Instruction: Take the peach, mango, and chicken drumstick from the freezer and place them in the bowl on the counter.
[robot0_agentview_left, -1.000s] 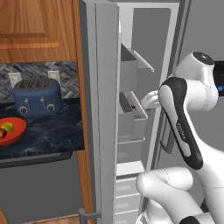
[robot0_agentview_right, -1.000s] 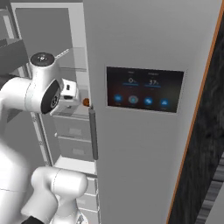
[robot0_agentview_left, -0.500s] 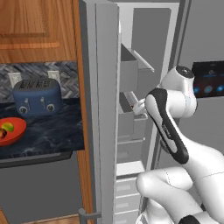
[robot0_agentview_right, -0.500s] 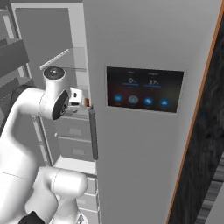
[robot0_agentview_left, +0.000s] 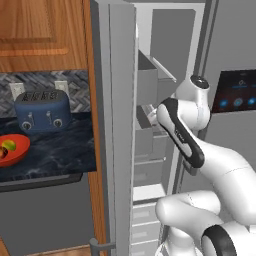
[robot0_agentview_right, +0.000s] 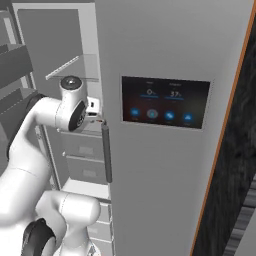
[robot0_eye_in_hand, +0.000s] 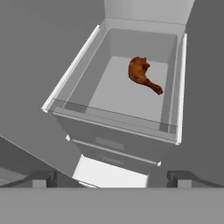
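Note:
The chicken drumstick (robot0_eye_in_hand: 142, 73), reddish-brown with a thin bone end, lies in a pulled-out grey drawer (robot0_eye_in_hand: 78, 74) of the freezer (robot0_agentview_left: 117, 125). My gripper (robot0_eye_in_hand: 111, 177) hangs above and in front of that drawer, open, with nothing between its fingertips (robot0_eye_in_hand: 43, 178). My arm (robot0_agentview_left: 180, 132) reaches into the open freezer. On the dark counter (robot0_agentview_left: 60, 150) at the left stands the red-orange bowl (robot0_agentview_left: 21, 150). The green-yellow mango (robot0_agentview_left: 8, 145) lies in it, and the orange peach (robot0_agentview_left: 2, 153) is cut off by the frame edge.
A blue toaster (robot0_agentview_left: 42, 111) stands behind the bowl. The freezer's long open door stands between the counter and my arm. The wider grey door with the screen (robot0_agentview_right: 165, 102) is to the right. More grey drawers (robot0_agentview_right: 82, 147) sit below.
My arm has swung left and further into the freezer, bringing the hand over the pulled-out drawer. The gripper stays open; the drumstick and bowl have not moved.

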